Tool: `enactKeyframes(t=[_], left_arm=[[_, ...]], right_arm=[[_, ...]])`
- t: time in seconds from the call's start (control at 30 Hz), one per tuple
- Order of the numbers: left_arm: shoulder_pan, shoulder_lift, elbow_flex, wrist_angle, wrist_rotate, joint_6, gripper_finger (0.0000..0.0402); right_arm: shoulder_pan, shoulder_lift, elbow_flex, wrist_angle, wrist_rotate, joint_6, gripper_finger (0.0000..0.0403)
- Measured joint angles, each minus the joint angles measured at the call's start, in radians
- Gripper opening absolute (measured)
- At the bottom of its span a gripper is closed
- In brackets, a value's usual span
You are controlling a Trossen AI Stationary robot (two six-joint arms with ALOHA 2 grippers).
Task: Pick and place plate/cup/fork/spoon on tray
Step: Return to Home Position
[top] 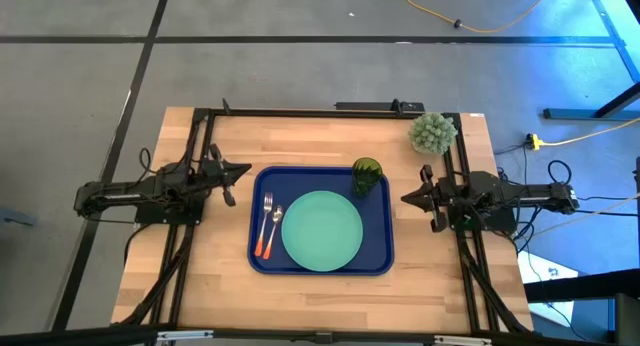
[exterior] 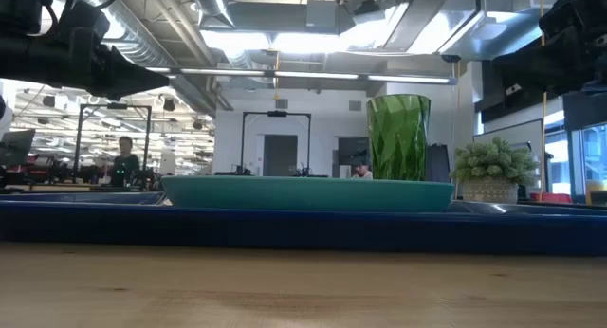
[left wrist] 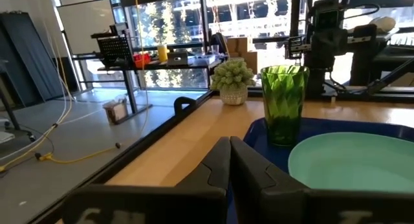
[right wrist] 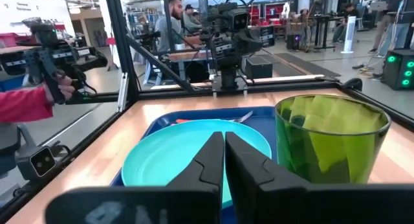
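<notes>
The dark-blue tray (top: pixel 385 251) lies at the table's middle. On it rest the mint-green plate (top: pixel 322 230), the dark-green cup (top: pixel 366 174) upright at its far right corner, and the orange-handled fork (top: pixel 266 224) and spoon (top: pixel 274 226) side by side left of the plate. My left gripper (top: pixel 246 170) is shut and empty, left of the tray. My right gripper (top: pixel 405 198) is shut and empty, right of the tray. The cup (left wrist: pixel 283 102) and the plate (left wrist: pixel 359 160) show in the left wrist view, and the cup (right wrist: pixel 331 141) and the plate (right wrist: pixel 187 153) in the right wrist view.
A spiky pale-green ball plant (top: pixel 433 133) in a pot stands at the table's far right corner. Black frame rails (top: pixel 300 112) run along the far edge and both sides. People show in the room beyond the table (right wrist: pixel 169 20).
</notes>
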Motion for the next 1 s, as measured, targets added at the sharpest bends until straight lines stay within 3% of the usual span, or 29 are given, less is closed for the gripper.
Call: enactKeyframes(t=[1.0], left_arm=[[0.000,0.000,0.000,0.001,-0.022,0.004,0.0000]], right_arm=[[0.000,0.000,0.001,0.000,-0.002,0.000,0.0020]])
